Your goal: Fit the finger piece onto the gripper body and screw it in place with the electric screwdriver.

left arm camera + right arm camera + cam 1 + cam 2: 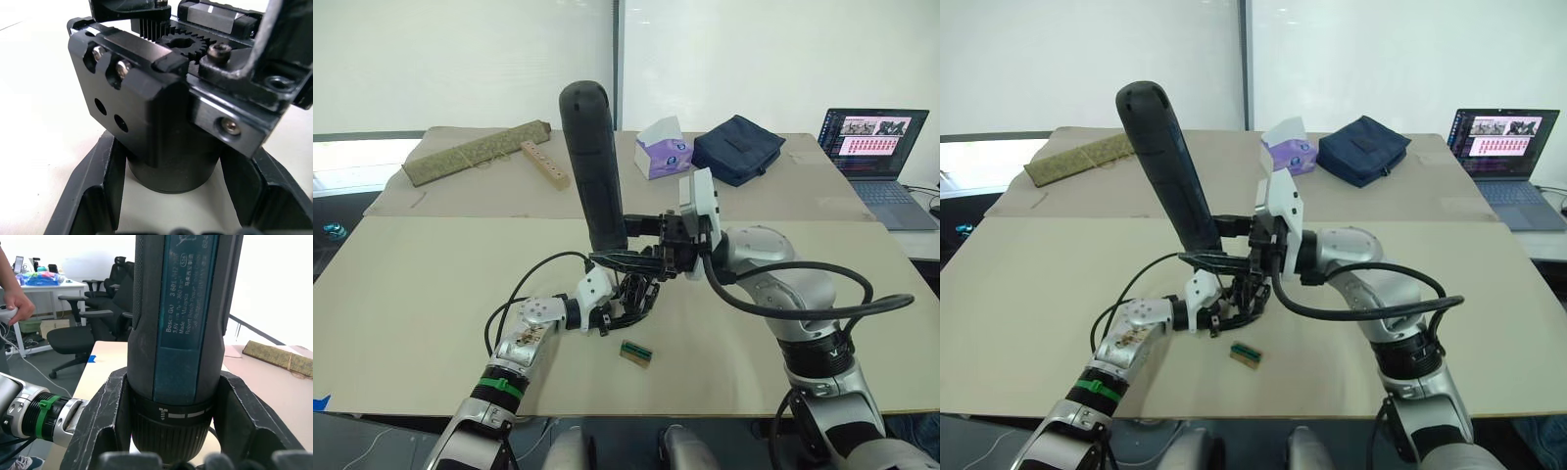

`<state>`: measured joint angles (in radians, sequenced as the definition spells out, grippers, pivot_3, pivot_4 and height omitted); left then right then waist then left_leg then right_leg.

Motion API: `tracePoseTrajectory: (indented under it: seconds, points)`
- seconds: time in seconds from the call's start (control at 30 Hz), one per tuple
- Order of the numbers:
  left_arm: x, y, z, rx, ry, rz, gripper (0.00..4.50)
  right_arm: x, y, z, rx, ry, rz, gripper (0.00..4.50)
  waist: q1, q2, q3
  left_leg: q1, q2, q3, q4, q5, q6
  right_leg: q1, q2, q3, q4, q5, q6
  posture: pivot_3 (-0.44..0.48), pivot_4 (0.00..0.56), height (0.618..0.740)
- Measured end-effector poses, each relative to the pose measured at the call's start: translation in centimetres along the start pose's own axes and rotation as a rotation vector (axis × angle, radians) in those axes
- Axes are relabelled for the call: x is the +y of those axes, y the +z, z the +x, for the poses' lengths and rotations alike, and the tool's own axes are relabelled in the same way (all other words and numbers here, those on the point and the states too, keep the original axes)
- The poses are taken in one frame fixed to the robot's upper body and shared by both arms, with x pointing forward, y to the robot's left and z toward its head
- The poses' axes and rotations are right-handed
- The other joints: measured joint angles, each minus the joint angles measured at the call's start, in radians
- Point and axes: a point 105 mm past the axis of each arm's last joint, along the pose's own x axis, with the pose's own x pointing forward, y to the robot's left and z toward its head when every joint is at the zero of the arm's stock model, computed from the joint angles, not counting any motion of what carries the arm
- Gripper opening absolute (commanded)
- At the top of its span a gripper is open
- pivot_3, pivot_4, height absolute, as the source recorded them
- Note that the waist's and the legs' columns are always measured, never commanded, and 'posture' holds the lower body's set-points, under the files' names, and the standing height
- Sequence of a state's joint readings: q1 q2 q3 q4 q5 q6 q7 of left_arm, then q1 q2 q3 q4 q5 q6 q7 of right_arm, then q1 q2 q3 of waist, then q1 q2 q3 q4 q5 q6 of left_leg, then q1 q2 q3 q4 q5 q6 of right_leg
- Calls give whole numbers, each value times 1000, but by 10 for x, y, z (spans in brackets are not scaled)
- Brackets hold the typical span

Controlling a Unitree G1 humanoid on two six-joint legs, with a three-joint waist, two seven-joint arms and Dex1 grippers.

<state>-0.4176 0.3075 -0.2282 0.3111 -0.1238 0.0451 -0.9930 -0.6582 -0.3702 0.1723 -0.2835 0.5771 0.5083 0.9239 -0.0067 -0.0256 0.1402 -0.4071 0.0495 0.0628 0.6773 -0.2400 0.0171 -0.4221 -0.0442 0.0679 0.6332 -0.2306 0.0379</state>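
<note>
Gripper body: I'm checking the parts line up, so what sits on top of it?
The electric screwdriver stands over the gripper body, held by the right gripper. A gear and screws show on top; the bit's tip is hidden.

The gripper body (161,122) sits near the table's (431,323) middle, clamped between the left gripper's (612,315) fingers. Directly above it the electric screwdriver (594,166) stands nearly upright — held by the right gripper (658,257), which comes in from the right. A small block (635,353) lies just nearer. At the far edge lie a tissue box (663,149), a bag (738,148) right of it and, far right, a laptop (874,147).
</note>
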Motion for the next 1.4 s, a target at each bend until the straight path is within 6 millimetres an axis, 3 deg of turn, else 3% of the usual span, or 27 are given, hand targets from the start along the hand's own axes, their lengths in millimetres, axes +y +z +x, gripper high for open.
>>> tracePoseTrajectory:
  seconds: [1.03, 1.4]
  points:
    - [0, 0, -1, 3, 1, 0, 2280, -1, -3, 0, -10, -5, -3, 1932, -3, 0, 0, 0, 0, 0, 0, 0, 0, 0, 0, 0, 0, 0, 0, 0, 150, 740]
    - [0, -1, -1, 4, 0, 0, 2280, -6, 5, -2, -25, -22, -24, 1932, -3, 0, 0, 0, 0, 0, 0, 0, 0, 0, 0, 0, 0, 0, 0, 0, 150, 740]
